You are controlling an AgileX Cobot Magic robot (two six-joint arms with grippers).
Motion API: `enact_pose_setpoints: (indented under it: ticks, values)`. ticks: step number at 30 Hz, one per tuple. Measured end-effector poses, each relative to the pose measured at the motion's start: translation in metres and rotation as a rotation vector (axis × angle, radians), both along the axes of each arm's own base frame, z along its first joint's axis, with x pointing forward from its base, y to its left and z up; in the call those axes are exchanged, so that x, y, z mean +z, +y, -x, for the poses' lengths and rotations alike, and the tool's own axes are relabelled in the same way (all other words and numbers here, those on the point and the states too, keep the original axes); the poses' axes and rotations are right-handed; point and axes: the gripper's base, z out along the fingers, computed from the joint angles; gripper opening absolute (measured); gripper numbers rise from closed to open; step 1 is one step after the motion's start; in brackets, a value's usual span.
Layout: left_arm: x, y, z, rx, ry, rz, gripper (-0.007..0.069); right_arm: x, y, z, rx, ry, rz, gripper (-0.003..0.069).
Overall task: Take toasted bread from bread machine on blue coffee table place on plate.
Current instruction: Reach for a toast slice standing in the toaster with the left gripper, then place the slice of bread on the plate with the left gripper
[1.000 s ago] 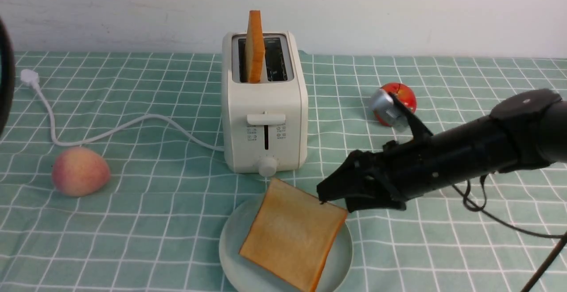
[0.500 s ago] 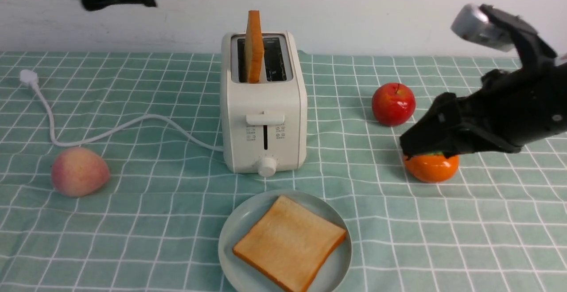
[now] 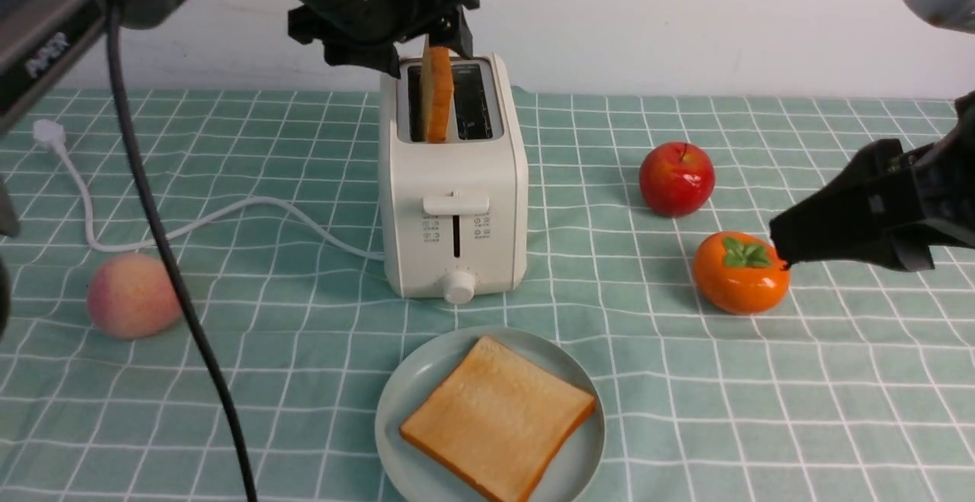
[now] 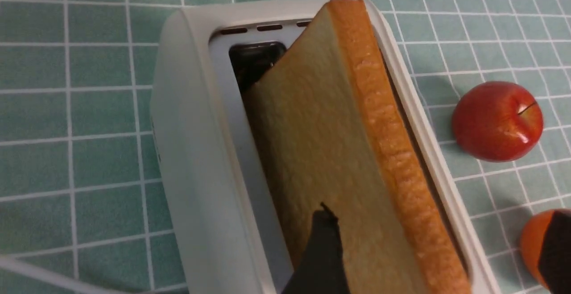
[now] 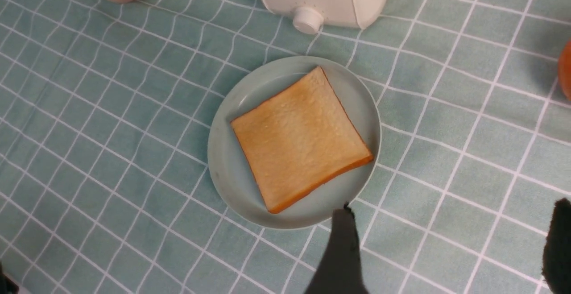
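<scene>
The cream-white bread machine (image 3: 455, 174) stands mid-table on the blue coffee table (image 3: 228, 380). One slice of toasted bread (image 3: 436, 94) stands upright in its left slot. My left gripper (image 3: 428, 39) hovers open over that slice's top edge. In the left wrist view the gripper (image 4: 440, 209) straddles the slice (image 4: 339, 151), with one finger (image 4: 323, 249) in front of its face and the other well off to the side. A second slice (image 3: 497, 417) lies flat on the plate (image 3: 411, 388). My right gripper (image 3: 784, 247) is open and empty at the right; in the right wrist view it (image 5: 450, 213) is beside the plate (image 5: 232, 182).
A red apple (image 3: 676, 179) and an orange persimmon (image 3: 740, 272) sit right of the toaster, the persimmon just left of my right gripper. A peach (image 3: 131, 295) lies at the left. The white cord (image 3: 190, 224) runs left from the toaster to its plug (image 3: 47, 132).
My right gripper let go of the slice on the plate and drew back to the right. My left arm swung in from the upper left to above the slice in the toaster.
</scene>
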Motion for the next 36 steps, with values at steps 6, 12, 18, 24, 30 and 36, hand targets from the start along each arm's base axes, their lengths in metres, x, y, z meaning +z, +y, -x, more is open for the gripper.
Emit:
enact_pose_setpoints:
  ticks: [6,12,18,24,30,36]
  values:
    - [-0.028,-0.006,-0.020,-0.022,-0.036,-0.030,0.0561,-0.001,-0.002,0.000,-0.001,-0.002,0.028,0.0551]
    - [-0.029,-0.006,-0.021,-0.021,-0.045,-0.028,0.0347,-0.002,-0.002,0.000,0.001,0.004,0.033,0.0549]
    - [0.001,0.001,-0.004,-0.035,-0.063,-0.050,0.0062,-0.003,-0.002,0.001,0.004,0.009,0.037,0.0549]
    - [0.085,0.020,0.050,-0.040,-0.197,-0.063,0.0072,-0.003,-0.003,0.001,0.003,0.007,0.050,0.0549]
    - [0.137,0.047,0.122,-0.086,-0.236,-0.179,0.0072,-0.003,-0.004,0.001,0.003,0.007,0.061,0.0549]
    - [0.116,0.058,0.163,-0.120,-0.128,-0.204,0.0072,-0.003,-0.004,0.001,0.001,0.003,0.064,0.0549]
